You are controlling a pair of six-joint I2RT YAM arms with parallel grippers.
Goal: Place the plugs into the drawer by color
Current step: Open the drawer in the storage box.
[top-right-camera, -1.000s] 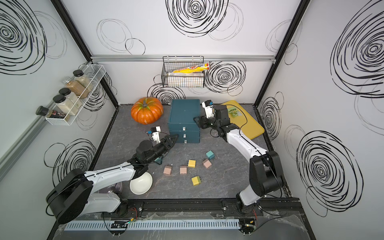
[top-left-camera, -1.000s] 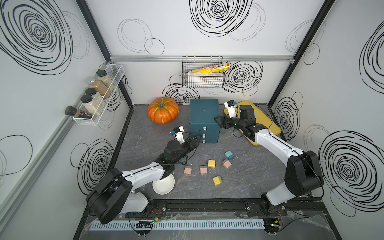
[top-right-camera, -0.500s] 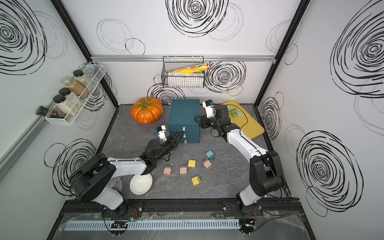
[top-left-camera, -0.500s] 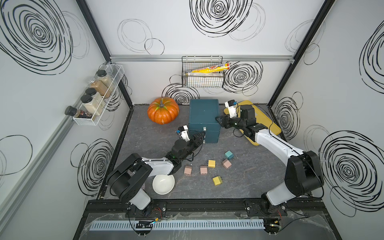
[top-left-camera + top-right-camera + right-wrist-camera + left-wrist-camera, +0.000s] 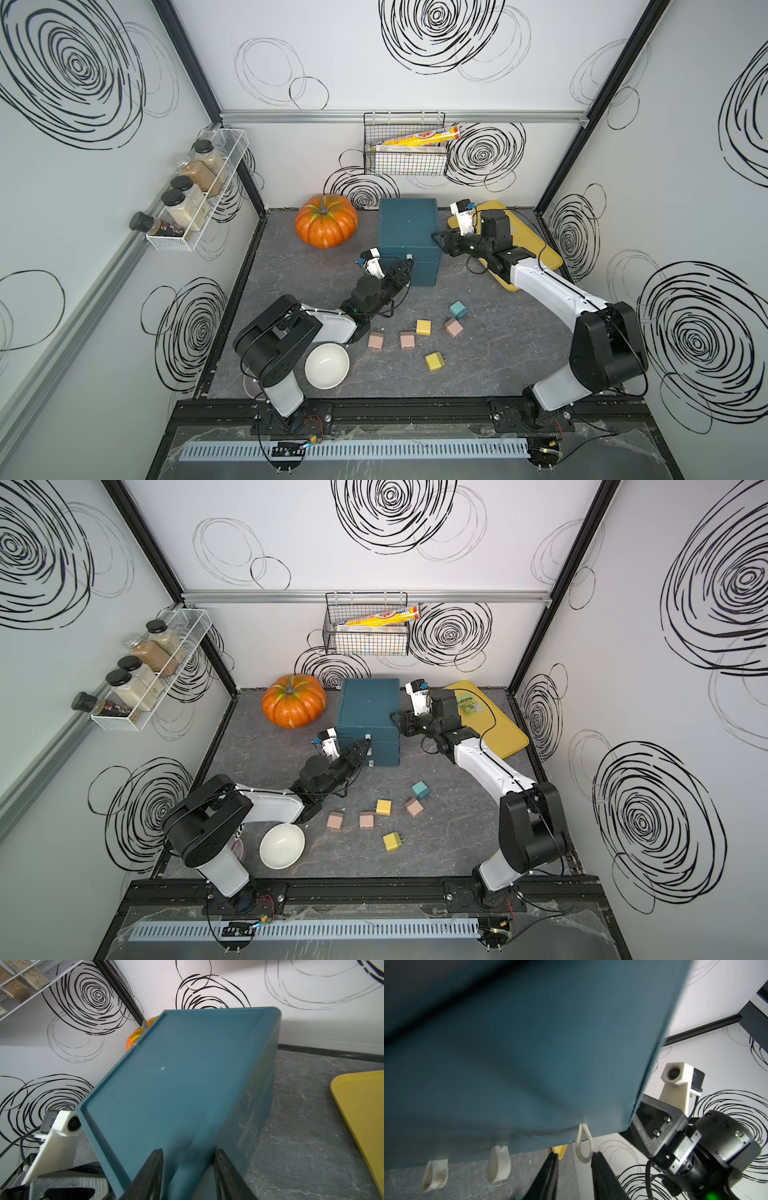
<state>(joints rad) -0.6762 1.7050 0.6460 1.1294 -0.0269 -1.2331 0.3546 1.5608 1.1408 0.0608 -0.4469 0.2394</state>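
straddling the top handle (image 5: 584, 1145) of the drawer (image 5: 529, 1053), left gripper (image 5: 574, 1155) fingers (image 5: 548, 1174) sit slightly apart; right gripper (image 5: 188, 1151) fingers (image 5: 224, 1172), likewise parted, bracket its upper edge.

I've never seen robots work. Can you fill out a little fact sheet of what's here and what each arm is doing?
Chest: dark teal drawer, three white handles, all drawers look shut
Left gripper: jaws apart around the top handle
Right gripper: jaws apart astride the drawer's upper side edge
Loose plugs: one teal plug, three pink plugs, two yellow plugs, on the table
Also there: pumpkin, white bowl, yellow tray
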